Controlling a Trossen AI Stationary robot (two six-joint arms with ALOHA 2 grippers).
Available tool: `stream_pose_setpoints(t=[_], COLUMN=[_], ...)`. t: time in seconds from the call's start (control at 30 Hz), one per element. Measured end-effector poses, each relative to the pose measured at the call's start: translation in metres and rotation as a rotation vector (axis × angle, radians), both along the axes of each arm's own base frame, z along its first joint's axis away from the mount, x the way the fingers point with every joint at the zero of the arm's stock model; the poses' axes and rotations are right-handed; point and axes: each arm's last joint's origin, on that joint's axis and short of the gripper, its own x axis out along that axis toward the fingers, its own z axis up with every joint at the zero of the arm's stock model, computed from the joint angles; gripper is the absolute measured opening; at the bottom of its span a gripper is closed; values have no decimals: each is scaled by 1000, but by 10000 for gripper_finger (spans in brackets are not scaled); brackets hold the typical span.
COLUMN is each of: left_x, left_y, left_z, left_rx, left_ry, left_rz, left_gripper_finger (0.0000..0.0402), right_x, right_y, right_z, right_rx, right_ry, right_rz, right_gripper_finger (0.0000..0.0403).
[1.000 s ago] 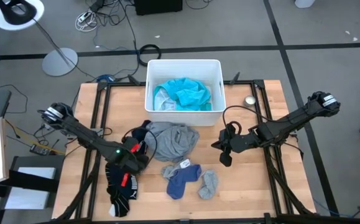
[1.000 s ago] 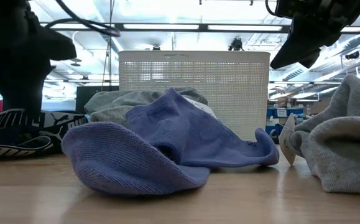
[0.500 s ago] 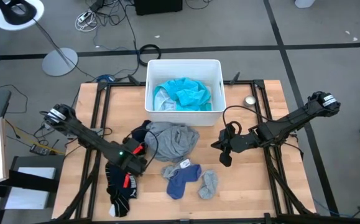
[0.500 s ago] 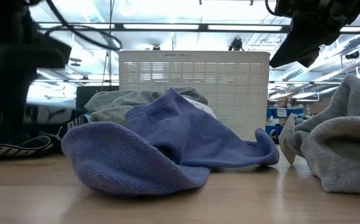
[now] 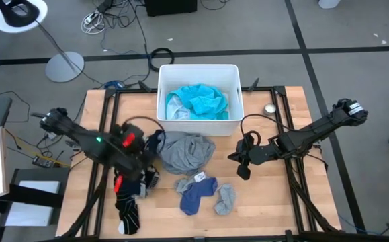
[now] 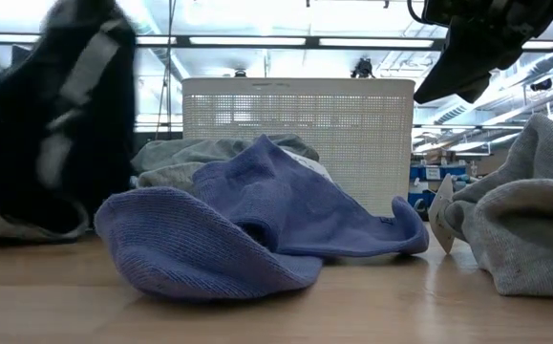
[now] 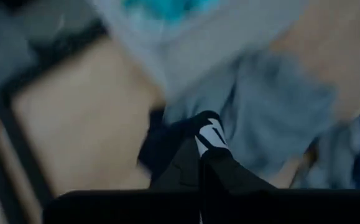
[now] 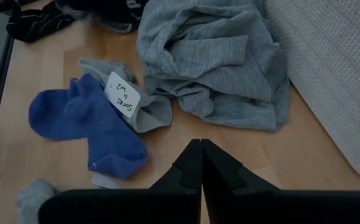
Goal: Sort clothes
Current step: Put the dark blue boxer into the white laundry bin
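My left gripper (image 5: pixel 142 173) hangs over the table's left half, shut on the black-navy piece with white lettering (image 5: pixel 128 202). To its right, the grey shirt (image 5: pixel 184 151) lies crumpled at the middle of the table. Blue socks (image 5: pixel 195 195) with a white tag and a grey sock (image 5: pixel 226 199) lie nearer the front edge. The turquoise piece (image 5: pixel 197 101) lies inside the white bin (image 5: pixel 164 74). My right gripper (image 5: pixel 241 167) is shut, holds nothing, and hovers right of the shirt. My left gripper pinches a bunched fold of the black-navy piece (image 7: pixel 209 134) between its two fingers, coming from above. The upper part of the piece (image 6: pixel 66 124) is raised off the table and hangs below the fingers. Its lower end (image 5: pixel 128 222) still lies on the table.
The bin stands at the far middle of the table. A small round metal thing (image 5: pixel 270 108) sits to its right. A dark cloth (image 5: pixel 150 142) shows at the shirt's left edge. Black frame bars (image 5: pixel 110 128) run along the table's sides.
My left gripper has shut on the black-navy piece and gone up with it. The piece's upper part has been lifted off the table and drawn narrow, while its near end has stayed on the table.
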Motion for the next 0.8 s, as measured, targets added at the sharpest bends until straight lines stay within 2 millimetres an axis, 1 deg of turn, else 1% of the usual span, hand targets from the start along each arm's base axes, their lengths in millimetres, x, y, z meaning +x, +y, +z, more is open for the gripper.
stream_pose_setpoints(t=[0.1, 0.27, 0.4, 0.57, 0.67, 0.73, 0.8], left_x=[-4, -7, -9, -3, 2, 8, 15], left_y=[9, 29, 49, 72, 85, 93, 101], left_z=[37, 89, 137, 193, 218, 228, 233], left_rx=[105, 293, 407, 560, 663, 728, 778], left_ry=[-133, -248, -369, -541, -667, -744, -794], left_rz=[-28, -31, -10, -17, -55, -70, -82], left_gripper_finger=[1, 0, 0, 0, 0, 0, 0], right_x=[0, 0, 1, 2, 2, 2, 2], right_y=[0, 0, 0, 0, 0, 0, 1], right_z=[0, 0, 1, 2, 2, 2, 2], right_rx=[0, -2, -3, -11, -15, -18, -28], right_ry=[-1, -6, -13, -26, -25, -25, -26], right_rz=[0, 2, 5, 16, 19, 21, 29], right_gripper_finger=[3, 3, 3, 3, 3, 3, 3])
